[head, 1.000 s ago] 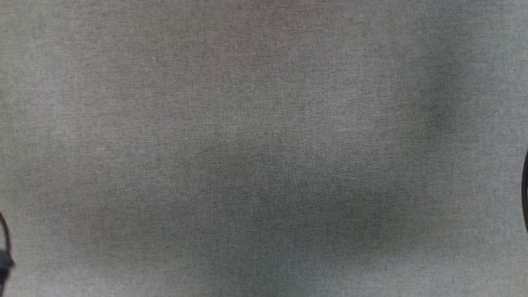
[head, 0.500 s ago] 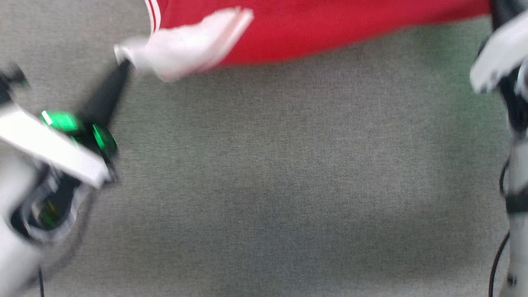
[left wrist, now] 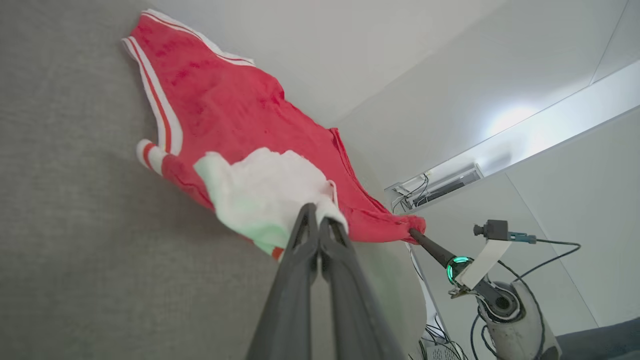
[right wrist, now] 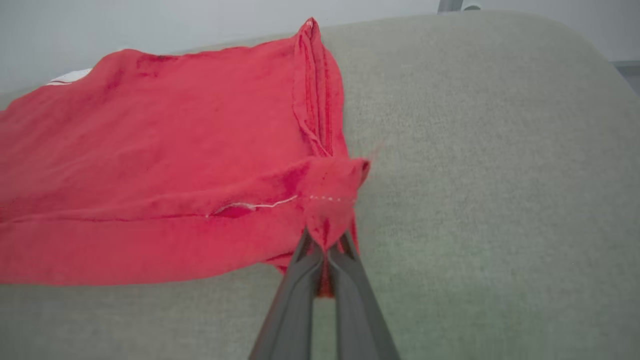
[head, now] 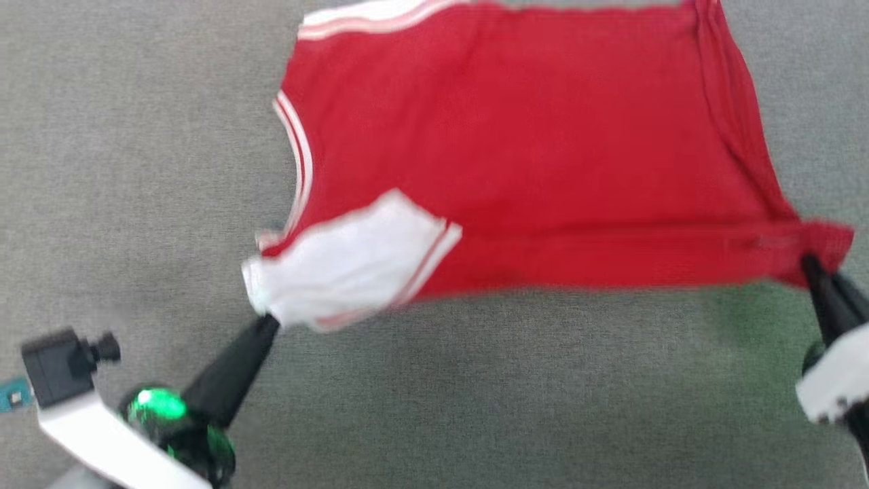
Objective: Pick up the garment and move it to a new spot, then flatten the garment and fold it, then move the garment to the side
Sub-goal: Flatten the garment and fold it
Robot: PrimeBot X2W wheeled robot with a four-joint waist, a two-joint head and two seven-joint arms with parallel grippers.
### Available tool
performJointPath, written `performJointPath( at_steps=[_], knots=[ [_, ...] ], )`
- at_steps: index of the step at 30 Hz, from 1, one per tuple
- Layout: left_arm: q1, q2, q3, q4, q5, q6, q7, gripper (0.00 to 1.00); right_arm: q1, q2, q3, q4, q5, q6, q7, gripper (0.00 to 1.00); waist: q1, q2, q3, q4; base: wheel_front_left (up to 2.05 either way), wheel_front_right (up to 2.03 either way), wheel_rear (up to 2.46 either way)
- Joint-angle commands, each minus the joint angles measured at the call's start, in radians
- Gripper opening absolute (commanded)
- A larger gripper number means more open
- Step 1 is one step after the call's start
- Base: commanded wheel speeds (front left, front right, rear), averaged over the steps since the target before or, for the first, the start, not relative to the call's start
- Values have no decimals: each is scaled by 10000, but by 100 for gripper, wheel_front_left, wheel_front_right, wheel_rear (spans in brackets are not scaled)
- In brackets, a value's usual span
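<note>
The garment (head: 529, 156), red with white sleeves and striped trim, hangs stretched between both grippers over the grey fabric surface (head: 475, 407). My left gripper (head: 266, 318) is shut on the bunched white sleeve (head: 346, 265) at the garment's near left corner; in the left wrist view its tips (left wrist: 316, 212) pinch that sleeve (left wrist: 260, 192). My right gripper (head: 808, 261) is shut on the red hem corner at the near right; the right wrist view shows the garment (right wrist: 150, 165) with its corner pinched by the same gripper (right wrist: 325, 240). Lettering and number are hidden.
Grey fabric surface (right wrist: 500, 175) spreads all around the garment. In the left wrist view, pale walls (left wrist: 450, 75) and cables lie beyond the surface edge, with the right gripper (left wrist: 414, 233) on the red corner.
Both arms have moved. The garment has come down into view, from a red tint at the top edge to stretched across the upper half. Both grippers stay shut on its corners.
</note>
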Motion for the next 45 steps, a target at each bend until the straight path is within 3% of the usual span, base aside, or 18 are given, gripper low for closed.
performJointPath(
  at_steps=[1, 9, 14, 26, 37, 40, 42, 43, 44, 45],
  knots=[
    [219, 30, 113, -158, 85, 26, -51, 0, 270, 70, -56, -258, 91, -8, 82, 0, 0, -1, -31, 29, 0, 0, 0],
    [1950, 331, 982, -1222, 571, 26, -52, 0, 2398, 530, -413, -2018, 381, -8, 433, 0, 0, -1, -68, 42, 0, 0, 0],
    [1598, 524, 997, -1475, 911, 26, -53, 0, 2160, 640, -406, -2208, 465, -8, 371, 0, 0, -1, -56, -12, 0, 0, 0],
    [-1921, 298, 71, -159, 98, 26, -53, 0, -1062, 329, 206, -50, -385, -8, 542, 0, 0, -1, 804, -246, 0, 0, 0],
    [-3176, -22, -287, 1584, -393, 26, -31, 0, -2454, 467, 518, 1550, -965, -8, 112, 0, 0, -1, 1618, -343, 0, 0, 0],
    [-3320, -66, -528, 2050, -389, 26, -14, 4, -2494, 533, 586, 1979, -946, -8, -123, 0, 0, -1, 1684, -371, 0, 0, 0],
    [-3423, 6, -703, 2318, -262, 26, -9, 16, -2520, 561, 646, 2214, -972, -8, -301, 0, 0, -1, 1661, -386, 0, 0, 0],
    [-3460, 84, -823, 2463, -162, 26, -5, 28, -2521, 570, 692, 2292, -979, -8, -408, 13, 0, -1, 1623, -402, 0, 0, 0],
    [-3518, 158, -953, 2567, -81, 26, -8, 44, -2532, 576, 722, 2356, -981, -8, -535, 41, 0, -1, 1574, -416, 0, 0, 0],
    [-3586, 269, -1048, 2685, 60, 26, -13, 89, -2543, 586, 753, 2374, -1006, -6, -661, 84, 0, -1, 1508, -431, 0, 0, 0]
  ],
)
